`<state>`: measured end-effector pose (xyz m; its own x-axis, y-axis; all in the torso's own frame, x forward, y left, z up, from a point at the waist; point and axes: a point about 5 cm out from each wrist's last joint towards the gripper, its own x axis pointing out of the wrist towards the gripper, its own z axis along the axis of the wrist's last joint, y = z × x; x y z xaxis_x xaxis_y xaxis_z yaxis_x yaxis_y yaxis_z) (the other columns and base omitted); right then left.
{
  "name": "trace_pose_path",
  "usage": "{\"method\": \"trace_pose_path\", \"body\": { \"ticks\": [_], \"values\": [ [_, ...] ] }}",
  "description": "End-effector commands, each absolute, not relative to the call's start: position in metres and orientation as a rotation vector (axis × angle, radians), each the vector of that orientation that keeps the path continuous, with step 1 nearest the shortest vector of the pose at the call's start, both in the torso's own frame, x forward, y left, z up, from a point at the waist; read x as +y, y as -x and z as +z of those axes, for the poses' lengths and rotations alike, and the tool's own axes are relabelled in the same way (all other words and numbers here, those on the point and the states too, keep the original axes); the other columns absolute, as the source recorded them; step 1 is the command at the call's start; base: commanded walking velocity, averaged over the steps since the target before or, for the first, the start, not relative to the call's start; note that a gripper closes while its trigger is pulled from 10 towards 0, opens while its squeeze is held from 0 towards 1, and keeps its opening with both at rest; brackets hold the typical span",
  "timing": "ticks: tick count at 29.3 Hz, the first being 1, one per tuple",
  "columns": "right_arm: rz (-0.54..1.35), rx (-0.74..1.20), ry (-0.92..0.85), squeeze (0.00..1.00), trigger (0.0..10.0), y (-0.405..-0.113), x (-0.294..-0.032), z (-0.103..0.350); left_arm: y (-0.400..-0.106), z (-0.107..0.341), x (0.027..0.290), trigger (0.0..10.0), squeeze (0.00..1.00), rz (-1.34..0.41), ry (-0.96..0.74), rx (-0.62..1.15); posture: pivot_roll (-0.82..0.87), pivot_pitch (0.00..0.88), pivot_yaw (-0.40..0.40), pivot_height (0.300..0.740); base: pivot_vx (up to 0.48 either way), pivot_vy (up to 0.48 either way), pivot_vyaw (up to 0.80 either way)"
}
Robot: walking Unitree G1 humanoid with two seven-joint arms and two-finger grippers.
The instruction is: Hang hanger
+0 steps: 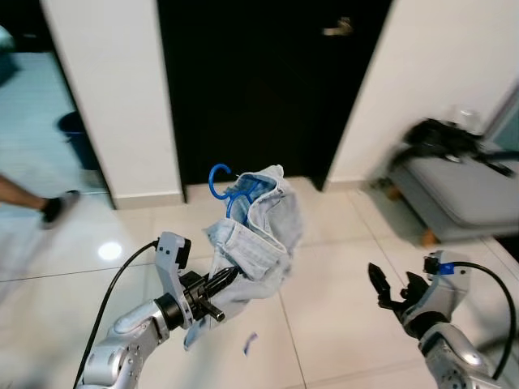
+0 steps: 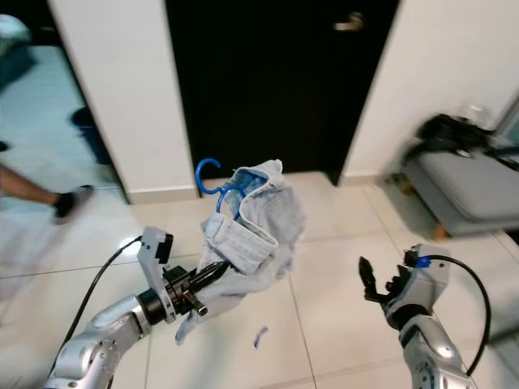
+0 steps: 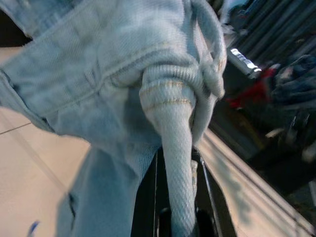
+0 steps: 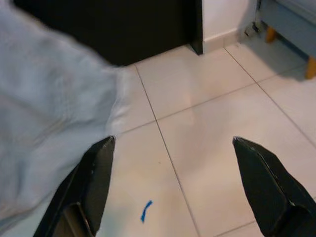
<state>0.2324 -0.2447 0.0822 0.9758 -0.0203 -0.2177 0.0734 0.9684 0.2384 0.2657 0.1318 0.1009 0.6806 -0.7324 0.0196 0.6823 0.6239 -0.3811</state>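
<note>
A blue plastic hanger (image 1: pixel 220 185) carries a pale blue denim garment (image 1: pixel 258 235), its hook sticking up in front of the dark doorway. My left gripper (image 1: pixel 220 284) is shut on a rolled fold of the denim (image 3: pixel 173 148) and holds the bundle up over the tiled floor. My right gripper (image 1: pixel 388 292) hangs to the right of the garment, open with nothing between its fingers (image 4: pixel 94 182).
A dark door (image 1: pixel 268 81) stands between white walls ahead. A grey sofa (image 1: pixel 462 190) with dark items on it sits at the right. A person's leg and shoe (image 1: pixel 49 207) are at the left. A small blue scrap (image 1: pixel 249 344) lies on the tiles.
</note>
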Motion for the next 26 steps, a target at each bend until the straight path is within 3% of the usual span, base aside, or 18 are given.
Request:
{"method": "trace_pose_path", "body": {
  "ticks": [1, 11, 14, 17, 26],
  "values": [
    [-0.030, 0.213, -0.256, 0.00, 10.0, -0.233, -0.239, 0.085, -0.266, 0.112, 0.131, 10.0, 0.00, -0.848, 0.395, 0.091, -0.04, 0.151, -0.024, 0.740, 0.000, 0.000, -0.80],
    [-0.073, 0.186, -0.275, 0.00, 10.0, -0.235, -0.244, 0.089, -0.270, 0.112, 0.126, 10.0, 0.00, -0.881, 0.428, 0.119, -0.06, 0.151, -0.009, 0.740, 0.000, 0.000, -0.80],
    [-0.078, 0.185, -0.268, 0.00, 10.0, -0.235, -0.244, 0.089, -0.275, 0.111, 0.129, 10.0, 0.00, -0.825, 0.458, 0.126, -0.06, 0.150, -0.007, 0.740, 0.000, 0.000, -0.80],
    [-0.076, 0.185, -0.247, 0.00, 10.0, -0.234, -0.240, 0.090, -0.285, 0.111, 0.143, 10.0, 0.00, -0.656, 0.500, 0.084, -0.06, 0.149, -0.008, 0.740, 0.000, 0.000, -0.80],
    [-0.044, 0.182, -0.236, 0.00, 10.0, -0.241, -0.235, 0.092, -0.288, 0.115, 0.157, 10.0, 0.00, -0.477, 0.431, 0.010, -0.04, 0.158, -0.012, 0.740, 0.000, 0.000, -0.80]
  ]
}}
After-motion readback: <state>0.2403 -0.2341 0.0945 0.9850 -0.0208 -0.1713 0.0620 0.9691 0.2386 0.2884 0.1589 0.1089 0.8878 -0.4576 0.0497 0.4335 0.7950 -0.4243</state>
